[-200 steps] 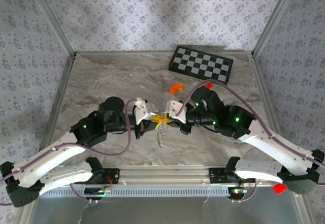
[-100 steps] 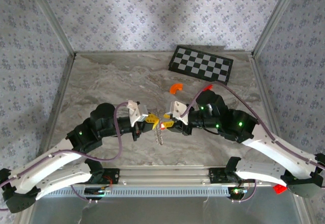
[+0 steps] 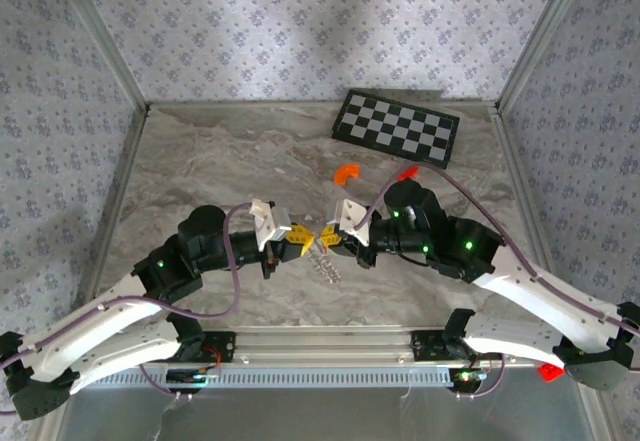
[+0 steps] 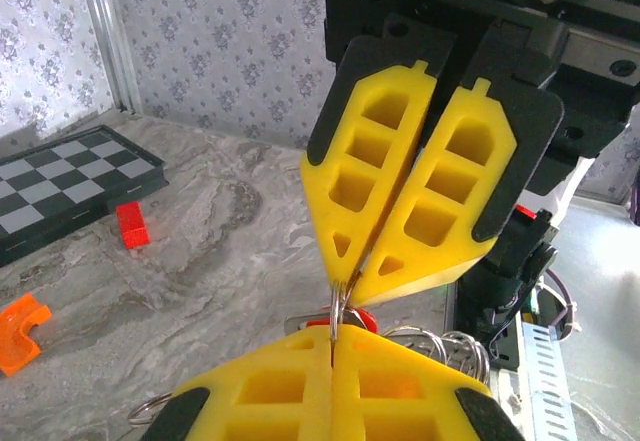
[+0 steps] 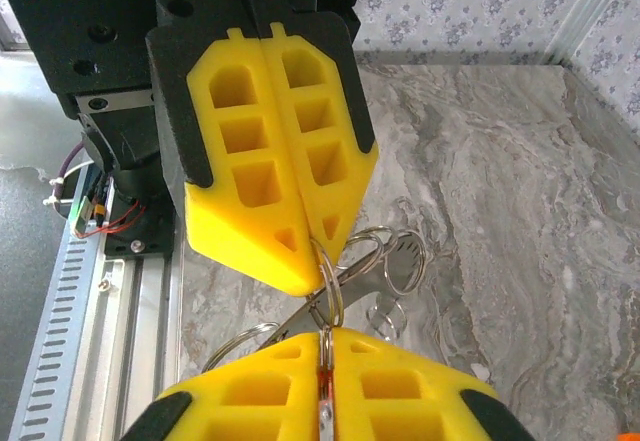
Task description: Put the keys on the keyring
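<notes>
Where the two arms meet just below centre of the top view, the left gripper [image 3: 299,237] sits on the left, yellow pads pressed together and nipped on a thin silvery metal wire keyring [image 3: 325,259]. The loose coils of the bunch hang beneath the fingertips above the grey marbled table [image 3: 220,161]. Left wrist view: the wire runs into the seam of the near pads at bottom centre. A small flat red plastic-headed key [image 4: 346,318] with a short silvery part sits just past those tips, more rings at lower right. The right gripper [image 3: 330,240] stands tip to tip with the left, jaws nearly closed, the same loop of wire reaching into its tips. Right wrist view: a red sliver shows in the seam of the near pads, bottom centre; cannot tell if it is the key's head. Up and right of the grippers, well apart: an orange curved plastic arc piece [image 3: 346,172], a black-and-white checkered board [image 3: 396,126] lying flat at upper right, and a red rectangular toy brick [image 3: 407,172].
</notes>
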Controlling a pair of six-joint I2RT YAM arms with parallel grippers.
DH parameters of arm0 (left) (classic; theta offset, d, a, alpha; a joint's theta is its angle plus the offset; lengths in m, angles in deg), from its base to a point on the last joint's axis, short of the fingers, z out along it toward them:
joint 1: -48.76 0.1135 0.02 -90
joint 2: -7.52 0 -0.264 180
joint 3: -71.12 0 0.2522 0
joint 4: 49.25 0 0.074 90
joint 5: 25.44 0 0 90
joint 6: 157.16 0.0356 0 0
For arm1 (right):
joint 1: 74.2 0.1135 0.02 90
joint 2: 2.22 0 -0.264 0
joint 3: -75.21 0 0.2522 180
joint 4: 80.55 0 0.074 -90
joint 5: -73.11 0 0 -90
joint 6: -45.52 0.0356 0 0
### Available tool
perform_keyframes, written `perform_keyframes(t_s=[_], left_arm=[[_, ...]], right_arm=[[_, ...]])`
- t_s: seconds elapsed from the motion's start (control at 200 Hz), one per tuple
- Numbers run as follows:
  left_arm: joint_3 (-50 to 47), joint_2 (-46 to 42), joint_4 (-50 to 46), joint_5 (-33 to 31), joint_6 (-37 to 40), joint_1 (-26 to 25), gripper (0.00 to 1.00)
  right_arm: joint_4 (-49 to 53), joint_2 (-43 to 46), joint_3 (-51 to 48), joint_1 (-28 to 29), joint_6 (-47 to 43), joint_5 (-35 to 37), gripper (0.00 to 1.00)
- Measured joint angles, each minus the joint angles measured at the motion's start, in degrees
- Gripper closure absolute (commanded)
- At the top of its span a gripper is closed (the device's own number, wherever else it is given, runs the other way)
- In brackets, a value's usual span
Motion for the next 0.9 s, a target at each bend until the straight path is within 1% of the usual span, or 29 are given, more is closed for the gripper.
perform_keyframes(t_s=[0.075, 0.24, 0.5, 0.61, 0.765, 0.905], left_arm=[[-0.55, -0.07, 1.57, 0.04, -0.92, 0.0, 1.0], [-2.78, -0.72, 5.46, -0.04, -2.84, 0.0, 1.0], [-5.7, -0.76, 11.37, -0.92, -5.25, -0.09, 1.0], [-7.34, -0.74, 15.21, -1.14, -6.16, -0.13, 1.0], [-8.87, -0.5, 19.89, -2.34, -7.61, -0.07, 1.0], [-9.18, -0.57, 22.86, -2.62, -8.22, -0.07, 1.0]], right_arm=[[-0.76, 0.55, -0.57, -0.09, 0.33, 0.09, 0.99], [-2.54, 1.73, -2.32, -0.07, 0.24, 0.17, 0.99], [-5.29, 3.61, -4.98, 0.46, 0.04, 1.55, 0.93], [-7.17, 4.96, -6.54, 0.74, 0.02, 1.99, 0.88], [-8.31, 6.12, -8.0, 1.75, -0.09, 2.01, 0.77], [-8.46, 7.54, -8.52, 2.08, 0.55, 2.4, 0.71]])
